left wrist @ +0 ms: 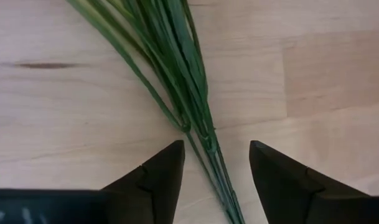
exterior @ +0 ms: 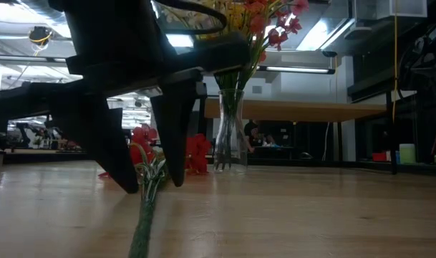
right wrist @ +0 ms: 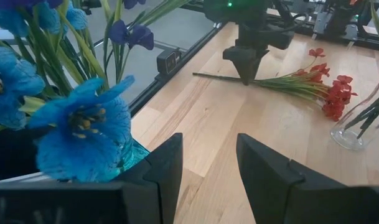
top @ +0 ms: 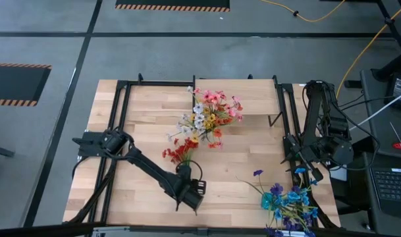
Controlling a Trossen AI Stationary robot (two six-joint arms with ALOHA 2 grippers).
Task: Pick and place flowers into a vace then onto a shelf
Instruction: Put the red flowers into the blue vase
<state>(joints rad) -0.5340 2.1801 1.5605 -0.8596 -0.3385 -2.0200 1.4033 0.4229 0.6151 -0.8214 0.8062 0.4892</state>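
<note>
A spray of red flowers (top: 179, 153) lies flat on the tabletop, its bundled green stems (left wrist: 195, 118) running toward the near edge. My left gripper (left wrist: 215, 149) points down over the stems' lower part, open, one finger on each side of them; in the low view its tips (exterior: 154, 188) stand close above the wood. A clear glass vase (exterior: 228, 132) holding pink, yellow and white flowers (top: 210, 115) stands upright mid-table. The shelf (exterior: 311, 110) stands at the middle of the far edge. My right gripper (right wrist: 209, 140) waits open at the right side.
A bunch of blue flowers (top: 289, 201) stands at the near right corner, close beside my right gripper and filling part of its view (right wrist: 77, 118). Black frame rails (top: 118, 131) run along the table's left and right sides. Bare wood lies between the red spray and the blue bunch.
</note>
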